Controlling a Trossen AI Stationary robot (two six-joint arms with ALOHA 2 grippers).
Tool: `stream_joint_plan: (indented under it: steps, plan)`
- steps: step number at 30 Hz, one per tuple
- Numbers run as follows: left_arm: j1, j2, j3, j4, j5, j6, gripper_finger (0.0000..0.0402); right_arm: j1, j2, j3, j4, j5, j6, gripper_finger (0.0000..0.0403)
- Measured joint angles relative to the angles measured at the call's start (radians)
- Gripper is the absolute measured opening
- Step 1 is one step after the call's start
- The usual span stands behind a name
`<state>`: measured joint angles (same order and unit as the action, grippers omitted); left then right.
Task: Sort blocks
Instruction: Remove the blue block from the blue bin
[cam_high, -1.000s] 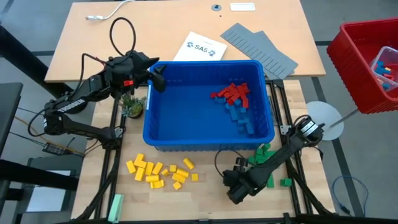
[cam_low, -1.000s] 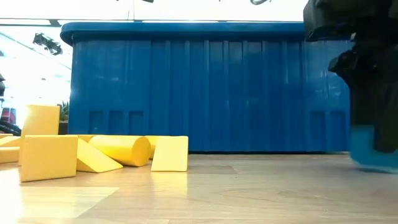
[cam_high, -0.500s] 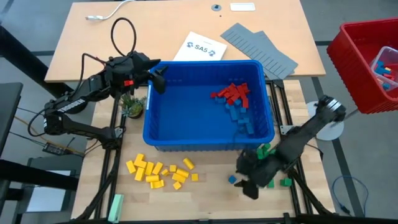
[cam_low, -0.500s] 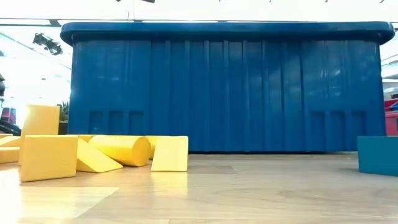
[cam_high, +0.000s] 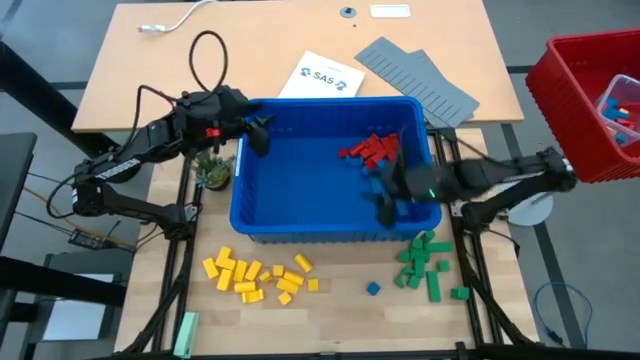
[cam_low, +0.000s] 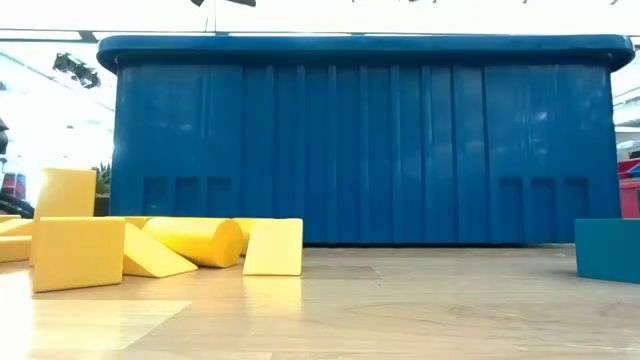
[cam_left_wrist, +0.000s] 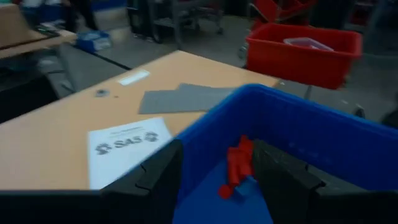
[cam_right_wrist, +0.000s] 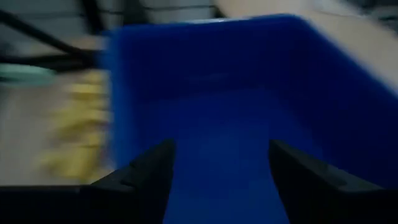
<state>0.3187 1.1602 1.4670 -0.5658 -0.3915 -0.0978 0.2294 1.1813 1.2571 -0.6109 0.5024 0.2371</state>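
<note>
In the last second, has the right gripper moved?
Yes. The right gripper has swung from the table in front of the blue bin, near the green blocks, up over the bin's right side.

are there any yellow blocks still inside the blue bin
No, the large blue plastic bin holds only small red plastic bricks and blue ones; the yellow bricks lie on the table.

My right pincer (cam_right_wrist: 219, 180) hangs over the blue bin (cam_right_wrist: 249, 81), my two dark fingers (cam_right_wrist: 146, 177) spread apart with nothing between them. I look along the bin's bare blue floor toward its far wall. Beyond the wall, on the pale worktop (cam_right_wrist: 37, 143), lies a blurred cluster of yellow blocks (cam_right_wrist: 78, 130).
</note>
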Motion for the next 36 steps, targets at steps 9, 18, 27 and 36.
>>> stream_joint_plan:
  steps: [9, 18, 27, 36]
  plan:
    - [0.000, -0.001, 0.000, -0.015, 0.158, -0.081, 0.0202, -0.498, 0.110, 0.000, -0.002, -0.242, -0.222, 0.0231]
    - [0.000, -0.003, 0.000, -0.068, 0.162, -0.142, 0.0202, -0.705, 0.366, 0.000, 0.076, -0.385, -0.255, 0.0215]
    - [0.000, -0.003, 0.000, -0.085, 0.161, -0.121, 0.0202, -0.774, 0.564, 0.000, 0.070, -0.570, -0.615, 0.0200]
    - [0.000, -0.003, 0.000, -0.083, 0.161, -0.111, 0.0202, -0.827, 0.704, 0.000, 0.145, -0.585, -0.702, 0.0230]
